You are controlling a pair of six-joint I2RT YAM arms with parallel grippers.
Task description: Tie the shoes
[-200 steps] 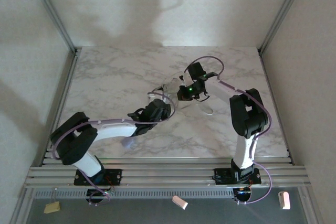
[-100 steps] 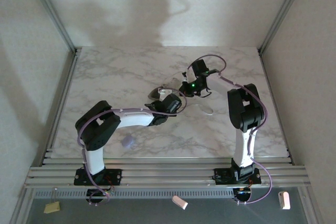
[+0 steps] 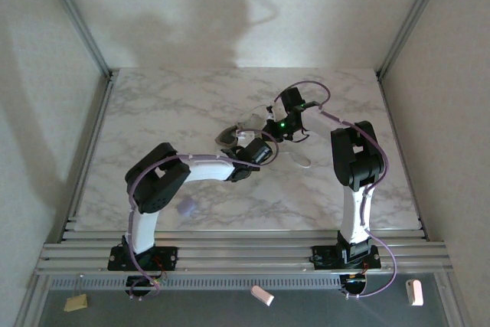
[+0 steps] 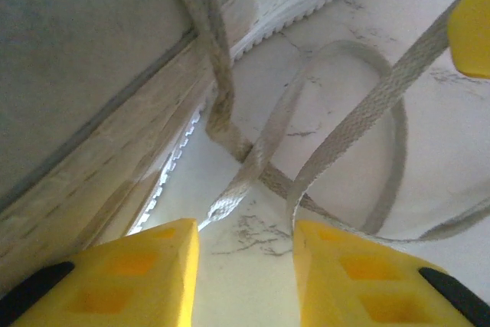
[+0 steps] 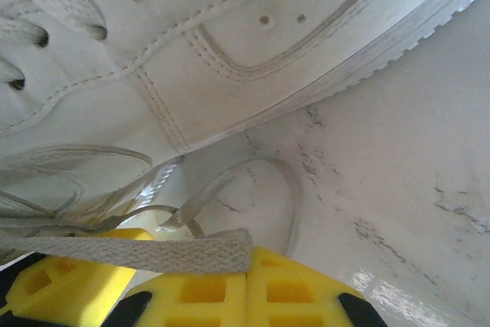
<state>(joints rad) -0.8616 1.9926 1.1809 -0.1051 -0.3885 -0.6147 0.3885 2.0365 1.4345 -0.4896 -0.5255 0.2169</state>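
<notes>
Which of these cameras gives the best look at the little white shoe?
The right wrist view: the shoe is close and sharp, eyelets, stitching and sole clear. The left wrist view catches its sole edge and loose laces; from the top it looks tiny.

Laboratory robot cell. We identify it by the marble-patterned tabletop (image 3: 168,105) boxed in by plain white panels (image 3: 321,13) on aluminium posts (image 3: 75,17), and by two arms (image 3: 199,170) bolted to slotted rails (image 3: 245,253) (lavender cabling runs along each).
</notes>
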